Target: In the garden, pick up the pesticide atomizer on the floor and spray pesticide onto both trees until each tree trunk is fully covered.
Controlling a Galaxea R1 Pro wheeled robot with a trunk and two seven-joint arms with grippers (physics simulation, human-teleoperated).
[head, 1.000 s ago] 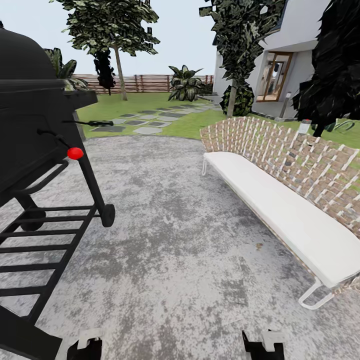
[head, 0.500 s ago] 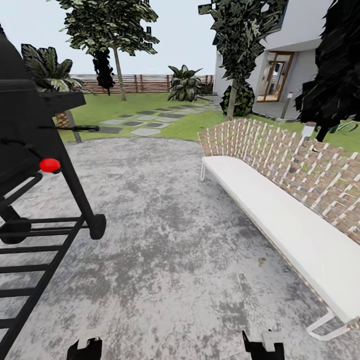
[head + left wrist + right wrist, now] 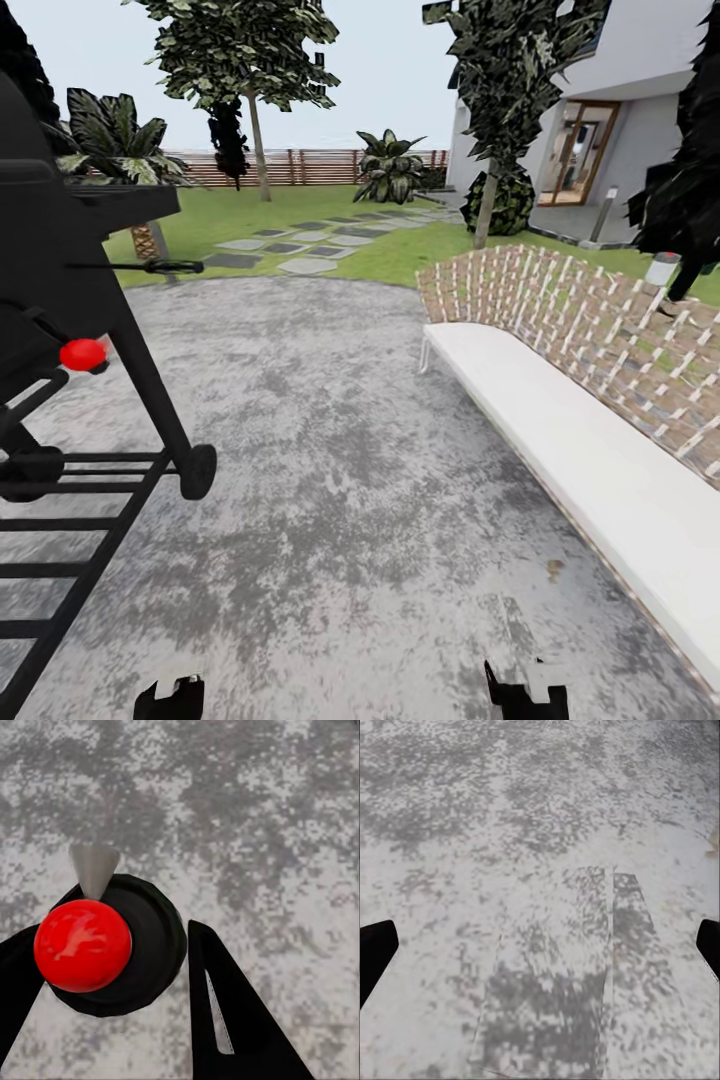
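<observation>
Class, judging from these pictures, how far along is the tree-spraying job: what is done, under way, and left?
Done: the pesticide atomizer appears gripped in the left claw, off the ground. In hand: the robot is on the grey paving, facing the lawn. Left: the near tree trunk and the far tree trunk stand ahead with no spray visible.

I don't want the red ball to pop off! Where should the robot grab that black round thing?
Probably the black round body under the red ball, squeezing from two opposite sides, clear of the grey nozzle: its rim is wider than the ball.
</observation>
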